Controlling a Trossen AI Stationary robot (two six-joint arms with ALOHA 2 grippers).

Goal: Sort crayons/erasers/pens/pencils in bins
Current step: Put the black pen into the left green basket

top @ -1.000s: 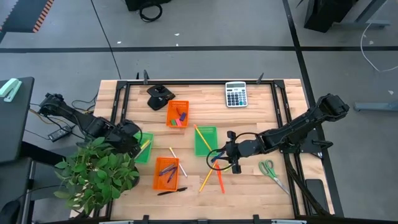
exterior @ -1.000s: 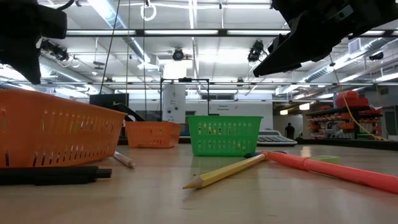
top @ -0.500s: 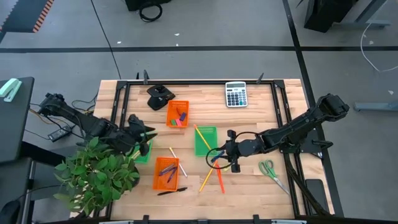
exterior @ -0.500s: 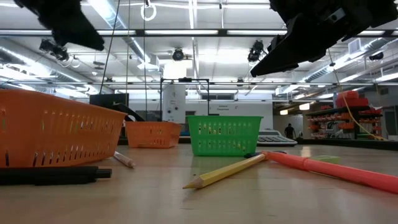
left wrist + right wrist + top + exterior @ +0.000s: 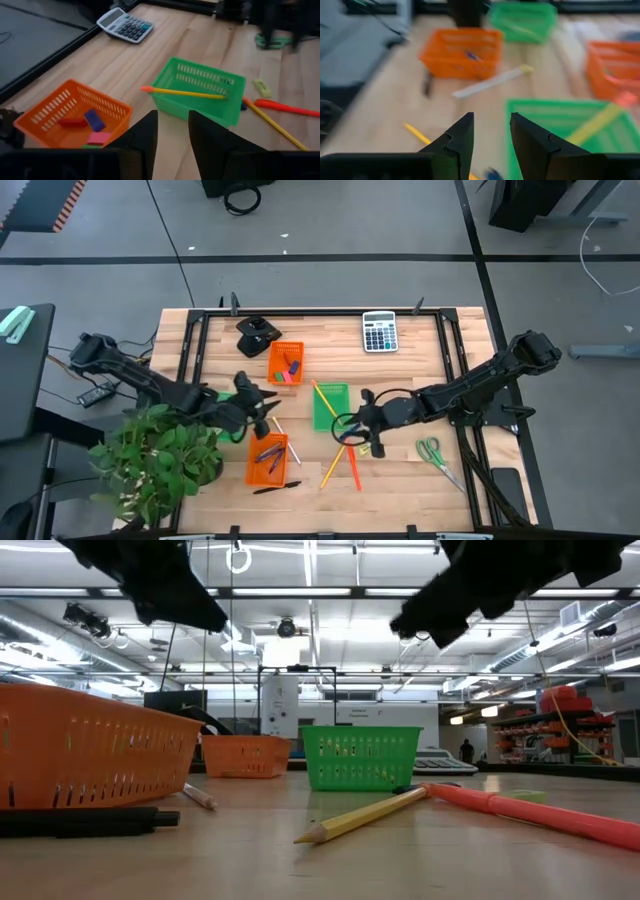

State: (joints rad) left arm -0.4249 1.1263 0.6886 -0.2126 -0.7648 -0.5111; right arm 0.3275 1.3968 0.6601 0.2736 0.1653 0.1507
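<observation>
My left gripper [image 5: 260,408] hangs open and empty above the table between the two orange bins; it also shows in the left wrist view [image 5: 172,135]. My right gripper [image 5: 352,428] is open and empty above the near right corner of the green bin [image 5: 331,406]; it also shows in the right wrist view [image 5: 490,135]. A thin pencil [image 5: 182,92] lies across that bin's rim. The far orange bin [image 5: 286,363] holds erasers [image 5: 94,120]. The near orange bin [image 5: 268,460] holds pens. A yellow pencil [image 5: 332,466], a red-orange pen [image 5: 352,466], a pale pencil [image 5: 286,440], a black pen [image 5: 277,487] and a yellowish eraser [image 5: 261,87] lie on the table.
A second green bin [image 5: 232,426] sits at the left, mostly under my left arm. A leafy plant [image 5: 160,460] covers the near left corner. A grey calculator [image 5: 379,331] and a black object [image 5: 257,336] are at the far edge, and green-handled scissors [image 5: 438,455] at the near right.
My left gripper has travelled from over the left green bin toward the table's right, and now hangs between the orange bins. My right gripper has shifted a little toward the table's left. Nothing on the table has moved.
</observation>
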